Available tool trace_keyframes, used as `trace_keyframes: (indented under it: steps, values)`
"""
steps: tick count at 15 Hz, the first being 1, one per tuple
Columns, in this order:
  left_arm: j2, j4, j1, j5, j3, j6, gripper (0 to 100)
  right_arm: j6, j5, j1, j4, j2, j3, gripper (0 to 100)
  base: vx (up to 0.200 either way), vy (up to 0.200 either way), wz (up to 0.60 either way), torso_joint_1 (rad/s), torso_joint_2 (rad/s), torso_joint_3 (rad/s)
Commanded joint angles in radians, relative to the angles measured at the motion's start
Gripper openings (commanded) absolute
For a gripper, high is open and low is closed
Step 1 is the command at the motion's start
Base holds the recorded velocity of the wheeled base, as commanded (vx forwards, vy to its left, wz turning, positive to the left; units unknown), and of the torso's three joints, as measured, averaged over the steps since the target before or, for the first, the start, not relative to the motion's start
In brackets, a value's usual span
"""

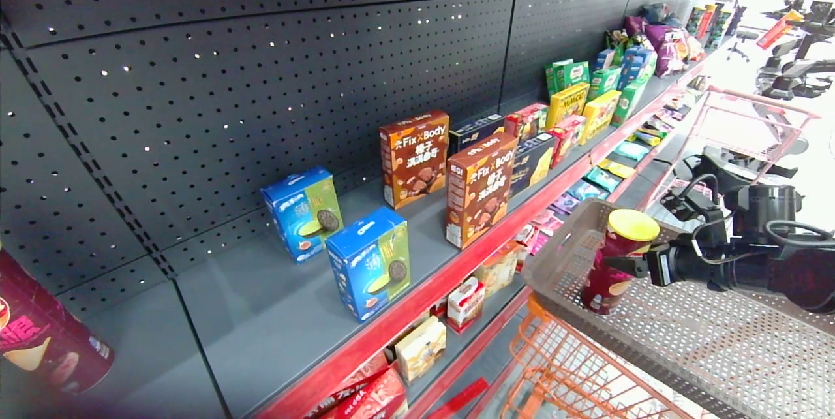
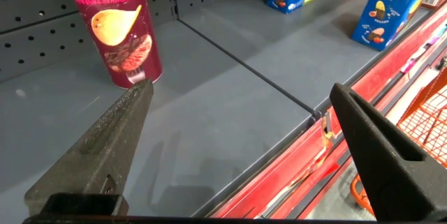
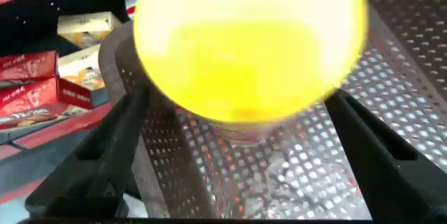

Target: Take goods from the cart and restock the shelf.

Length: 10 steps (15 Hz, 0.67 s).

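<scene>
A maroon chip can (image 1: 610, 262) with a yellow lid (image 3: 248, 42) stands in the grey perforated cart basket (image 1: 717, 347). My right gripper (image 1: 631, 267) is at the can's side, just below the lid; its fingers (image 3: 105, 147) are spread wide on either side of the can, open. A second maroon chip can (image 2: 115, 25) stands upright on the grey shelf (image 1: 261, 301) at its left end (image 1: 39, 334). My left gripper (image 2: 241, 91) hovers open over the bare shelf board in front of that can, holding nothing.
Blue cookie boxes (image 1: 368, 262) and brown boxes (image 1: 479, 187) stand in rows farther right on the shelf, with more goods beyond. The shelf's red front edge (image 1: 404, 308) runs beside the orange cart frame (image 1: 561, 373). Lower shelves hold small boxes (image 1: 421, 347).
</scene>
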Motion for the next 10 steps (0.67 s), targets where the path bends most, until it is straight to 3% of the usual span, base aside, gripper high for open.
trace_keyframes:
  steps: [1, 5, 10]
  values:
    - [0.001, 0.000, 0.000, 0.002, 0.000, 0.000, 100, 0.000, 0.000, 0.009, -0.048, 0.029, 0.029, 100, 0.000, 0.000, 0.00, 0.000, 0.00, 0.000]
    - [0.001, 0.000, 0.000, 0.000, 0.000, 0.000, 100, -0.002, -0.008, 0.006, -0.275, 0.039, 0.195, 100, 0.000, 0.000, 0.00, 0.000, 0.00, 0.000]
    - [0.001, 0.000, 0.000, 0.002, 0.000, 0.000, 100, 0.001, -0.008, -0.005, -0.384, 0.050, 0.255, 100, 0.000, 0.000, 0.00, 0.000, 0.00, 0.000]
